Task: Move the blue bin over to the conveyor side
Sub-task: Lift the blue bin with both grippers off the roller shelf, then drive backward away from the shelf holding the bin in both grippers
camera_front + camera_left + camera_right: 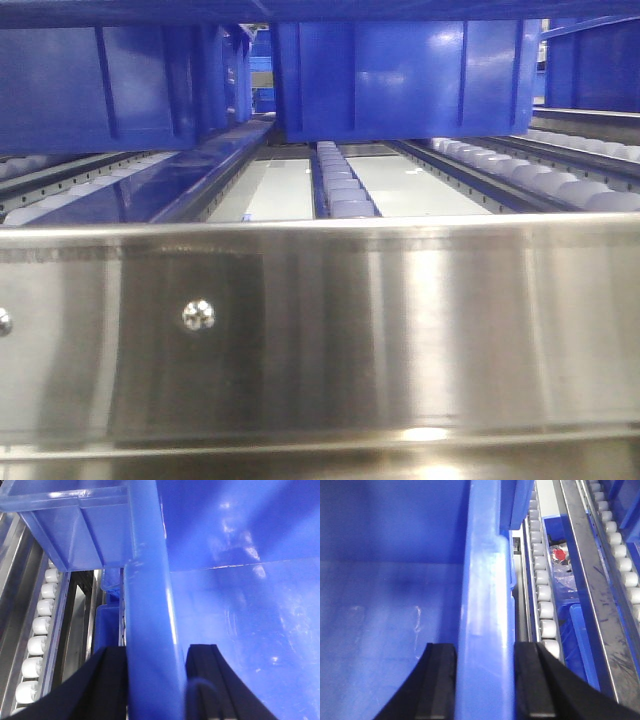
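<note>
Clamping opposite side rims of the blue bin point(250, 630), the left gripper point(156, 655) and right gripper point(485, 652) hold it beside the white rollers point(542, 595), its walls running along them. Only the front view shows the steel rail point(320, 320).

A brushed stainless-steel rail point(320, 330) spans the foreground of the front view, bearing a domed bolt head point(198, 315) and broad, soft highlights. Behind it a flow rack recedes from the camera: a central track of bluish rollers point(345, 190) lies between pale grey panels point(405, 185), with white rollers point(570, 180) on the right. The wrist views show a roller row point(37, 647) set in metal channels point(600, 615) and, on a lower level, a red object point(560, 554) among clear plastic wrapping.
</note>
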`<control>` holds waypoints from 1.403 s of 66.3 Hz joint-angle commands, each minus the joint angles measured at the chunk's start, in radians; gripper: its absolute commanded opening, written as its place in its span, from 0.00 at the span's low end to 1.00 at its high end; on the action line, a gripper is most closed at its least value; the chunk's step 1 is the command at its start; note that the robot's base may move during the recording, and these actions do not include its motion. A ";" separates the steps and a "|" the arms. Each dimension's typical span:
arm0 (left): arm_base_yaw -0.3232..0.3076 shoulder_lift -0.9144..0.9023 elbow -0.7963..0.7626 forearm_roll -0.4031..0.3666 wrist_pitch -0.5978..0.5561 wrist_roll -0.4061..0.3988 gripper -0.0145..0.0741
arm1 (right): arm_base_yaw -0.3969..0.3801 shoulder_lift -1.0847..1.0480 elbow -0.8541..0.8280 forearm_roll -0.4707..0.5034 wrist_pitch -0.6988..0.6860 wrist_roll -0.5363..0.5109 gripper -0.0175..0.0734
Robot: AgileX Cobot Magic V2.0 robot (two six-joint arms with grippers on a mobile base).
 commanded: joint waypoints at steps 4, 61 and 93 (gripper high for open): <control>-0.012 -0.018 -0.023 -0.022 -0.090 0.005 0.15 | 0.003 -0.010 -0.015 -0.008 -0.109 -0.012 0.12; -0.012 -0.018 -0.023 -0.022 -0.090 0.005 0.15 | 0.003 -0.010 -0.015 -0.008 -0.109 -0.012 0.12; -0.012 -0.018 -0.023 -0.022 -0.090 0.005 0.15 | 0.003 -0.010 -0.015 -0.008 -0.109 -0.012 0.12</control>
